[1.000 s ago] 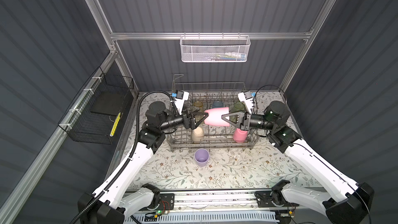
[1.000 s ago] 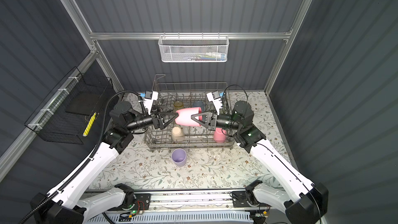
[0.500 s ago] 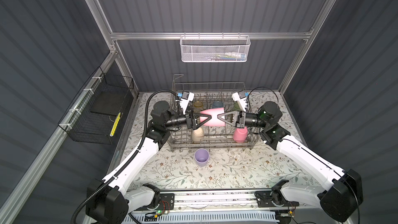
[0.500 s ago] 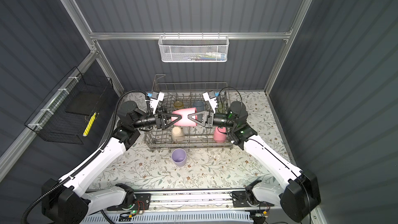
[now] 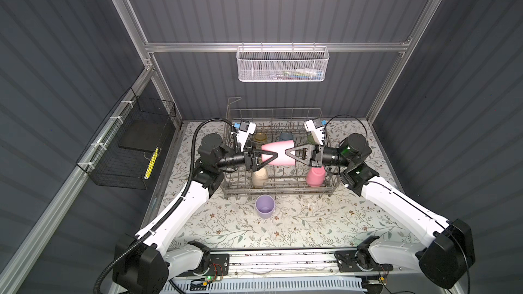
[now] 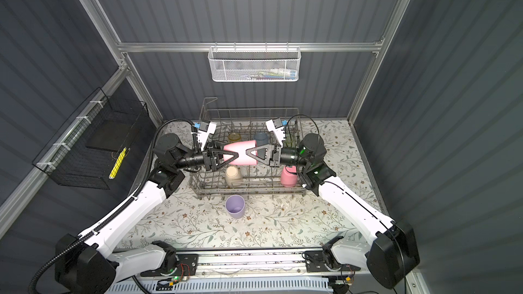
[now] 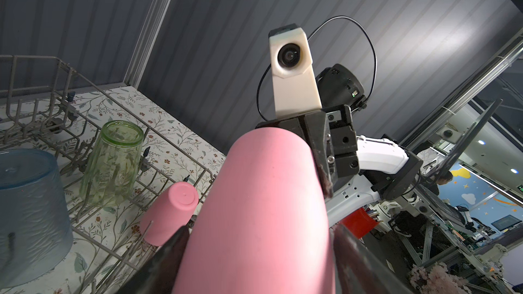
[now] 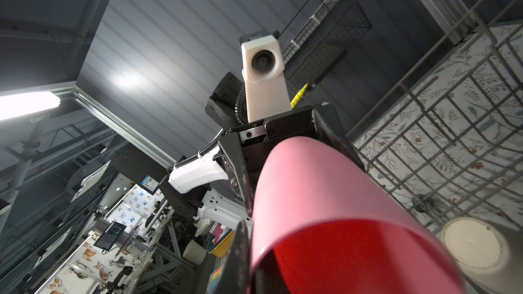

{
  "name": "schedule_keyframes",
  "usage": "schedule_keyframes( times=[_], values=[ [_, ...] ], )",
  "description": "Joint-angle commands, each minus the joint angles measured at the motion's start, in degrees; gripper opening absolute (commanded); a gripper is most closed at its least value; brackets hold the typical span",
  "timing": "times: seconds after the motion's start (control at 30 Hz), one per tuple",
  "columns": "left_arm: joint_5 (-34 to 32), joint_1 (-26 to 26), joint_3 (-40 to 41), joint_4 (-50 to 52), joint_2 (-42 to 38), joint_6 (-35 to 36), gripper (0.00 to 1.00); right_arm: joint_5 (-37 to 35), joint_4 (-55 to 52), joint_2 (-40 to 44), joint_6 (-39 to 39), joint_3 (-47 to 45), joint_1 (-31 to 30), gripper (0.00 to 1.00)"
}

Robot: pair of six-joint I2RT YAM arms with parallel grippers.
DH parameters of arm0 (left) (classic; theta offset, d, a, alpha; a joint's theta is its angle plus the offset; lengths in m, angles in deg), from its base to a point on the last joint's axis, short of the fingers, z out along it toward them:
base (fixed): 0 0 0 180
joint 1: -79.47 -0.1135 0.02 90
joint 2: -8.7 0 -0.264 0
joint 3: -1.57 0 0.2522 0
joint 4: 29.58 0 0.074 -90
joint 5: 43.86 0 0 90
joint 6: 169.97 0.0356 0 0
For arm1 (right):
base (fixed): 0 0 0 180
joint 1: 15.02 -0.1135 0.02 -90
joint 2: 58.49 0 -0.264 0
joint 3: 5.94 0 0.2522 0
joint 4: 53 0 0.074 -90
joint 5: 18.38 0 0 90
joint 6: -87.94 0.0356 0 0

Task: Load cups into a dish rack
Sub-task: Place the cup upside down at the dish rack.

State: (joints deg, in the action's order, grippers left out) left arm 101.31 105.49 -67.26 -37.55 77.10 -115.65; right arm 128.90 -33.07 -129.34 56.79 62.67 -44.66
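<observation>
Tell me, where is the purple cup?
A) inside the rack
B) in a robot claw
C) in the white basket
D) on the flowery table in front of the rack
D: the purple cup stands upright on the table, just in front of the dish rack.

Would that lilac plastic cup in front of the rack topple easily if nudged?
Probably: the lilac opaque plastic cup looks empty and light, standing mouth up on its narrower base. Once down, its round tapered body would likely roll in a curve. Its smooth wall may slip.
</observation>
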Motion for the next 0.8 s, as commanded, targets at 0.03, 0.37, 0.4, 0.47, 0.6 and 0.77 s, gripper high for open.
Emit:
schedule_keyframes(
  times=[0.03, 0.37, 0.4, 0.47, 0.6, 0.77],
  values=[
    [2.54, 1.14, 0.20, -2.06, 0.20, -0.54, 0.79, -0.27, 4.85, -1.34, 1.81, 0.77, 0.21, 0.00],
    [2.40, 1.57, 0.42, -2.77, 0.37, -0.62, 0.70, -0.02, 5.36, -1.71, 1.86, 0.60, 0.26, 0.00],
    [2.44, 1.53, 0.49, -2.87, 0.41, -0.69, 0.67, 0.11, 5.31, -1.69, 1.84, 0.59, 0.23, 0.00],
    [2.50, 1.65, 0.42, -3.24, 0.48, -0.91, 0.62, 0.20, 5.31, -1.68, 1.84, 0.48, 0.22, 0.00],
    [3.01, 1.75, 0.83, -5.47, 0.80, -2.35, 0.56, 0.20, 5.81, -2.20, 2.04, 0.35, 0.28, 0.00],
    [2.63, 1.75, 1.21, -5.81, 0.30, -2.59, 0.53, 0.64, 6.09, -2.07, 2.11, 0.42, 0.30, 0.10]
  ],
)
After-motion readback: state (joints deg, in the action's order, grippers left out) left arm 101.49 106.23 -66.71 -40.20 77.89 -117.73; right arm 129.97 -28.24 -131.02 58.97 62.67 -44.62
